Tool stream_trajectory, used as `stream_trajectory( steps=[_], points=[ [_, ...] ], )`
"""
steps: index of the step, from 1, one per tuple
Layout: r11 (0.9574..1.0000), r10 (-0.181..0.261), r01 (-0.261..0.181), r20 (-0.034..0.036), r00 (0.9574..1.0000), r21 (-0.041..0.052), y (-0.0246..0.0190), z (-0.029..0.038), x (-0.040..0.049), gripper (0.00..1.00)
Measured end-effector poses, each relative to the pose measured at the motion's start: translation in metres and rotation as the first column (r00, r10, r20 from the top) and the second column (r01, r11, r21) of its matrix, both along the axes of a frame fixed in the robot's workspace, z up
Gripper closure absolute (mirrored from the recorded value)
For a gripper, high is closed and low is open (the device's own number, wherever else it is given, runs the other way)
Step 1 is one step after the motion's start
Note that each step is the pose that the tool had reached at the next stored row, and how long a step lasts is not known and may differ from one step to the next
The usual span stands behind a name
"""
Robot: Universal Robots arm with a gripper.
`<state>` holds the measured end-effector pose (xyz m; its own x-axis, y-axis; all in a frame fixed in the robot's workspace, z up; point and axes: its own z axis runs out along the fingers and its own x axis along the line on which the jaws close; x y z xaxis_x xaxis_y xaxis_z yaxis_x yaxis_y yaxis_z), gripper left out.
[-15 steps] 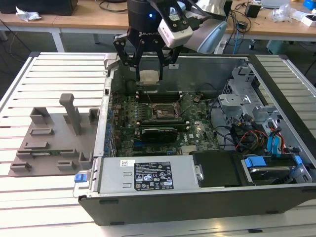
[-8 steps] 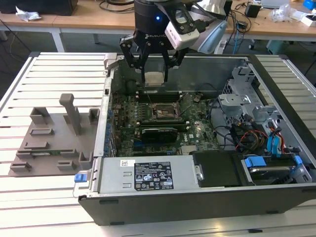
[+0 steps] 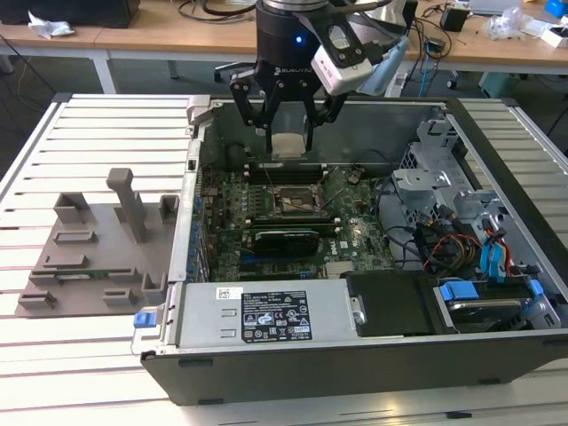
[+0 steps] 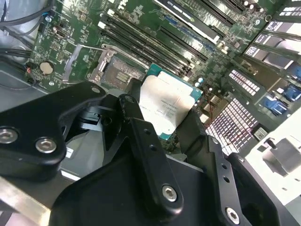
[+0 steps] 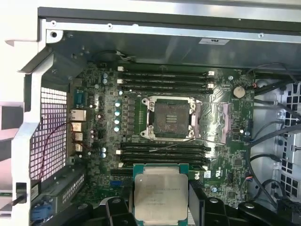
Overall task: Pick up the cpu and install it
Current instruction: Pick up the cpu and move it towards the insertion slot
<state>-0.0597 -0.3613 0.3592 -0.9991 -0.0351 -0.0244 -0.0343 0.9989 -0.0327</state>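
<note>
Black gripper [image 4: 162, 125] squeezes the cpu [image 4: 165, 104] by two sides, holding it in the air over the board [image 5: 235, 160] near the open socket [image 5: 169, 117], so this looks like the carrying step, and the chip needs lining up square with it.

A white slatted table [image 3: 98, 124] fills the foreground. Behind it stands a row of wooden desks [image 3: 160, 37] on white legs [image 3: 105, 73], strewn with cables [image 3: 209, 9] and a crumpled white wad [image 3: 49, 27] (at the exterior view's left). The floor [image 3: 35, 75] beneath looks dark.
</note>
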Motion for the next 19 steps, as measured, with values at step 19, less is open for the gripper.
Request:
stream_trajectory(
  steps=[19],
  points=[
    [0.9998, 0.0, 0.0, 0.0, 1.0, -0.0223, 0.0287, -0.0248, 0.0142, 0.45]
  ],
)
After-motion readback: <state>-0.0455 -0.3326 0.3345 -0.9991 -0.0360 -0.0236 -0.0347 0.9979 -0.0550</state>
